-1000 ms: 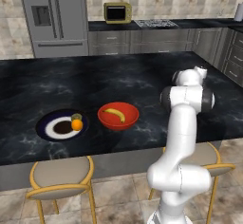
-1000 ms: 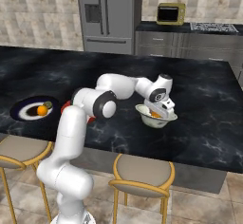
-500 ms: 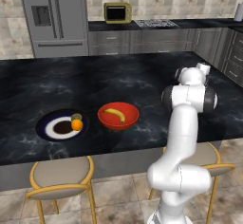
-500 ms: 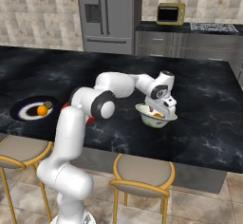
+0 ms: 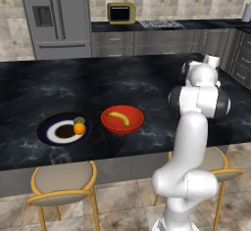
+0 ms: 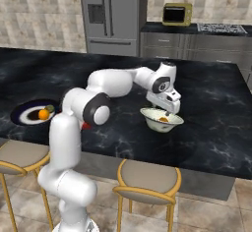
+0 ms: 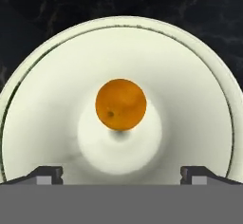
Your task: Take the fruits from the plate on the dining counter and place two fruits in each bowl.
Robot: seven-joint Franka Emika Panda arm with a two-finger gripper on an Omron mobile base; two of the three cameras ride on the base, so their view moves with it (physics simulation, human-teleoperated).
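Fruits split across plate and two bowls on black marble table

Fruits sit in three places on the glossy black table. One orange ball rests at the centre of the cream-white bowl, free of the fingers, whose two dark tips rise well apart at the bottom of the hand view — spread open, holding nothing. Seen from the right base view, the same bowl stands toward the table's front edge with the orange ball showing inside, and the fingers hang just above its rim at the end of the white arm, which reaches across from the lower left.

The curved yellow banana lies in the red bowl, which stands just beside the blue-rimmed plate. A second orange ball is on the plate's right side, with the small olive-green fruit touching it from behind. In the right base view the plate lies at the far left of the table, the orange ball and green fruit on it — well apart from the cream-white bowl.

Round stools with tan seats and yellow frames stand along the table's front. Behind, a grey refrigerator stands beside dark-topped cabinets that carry a yellow microwave.
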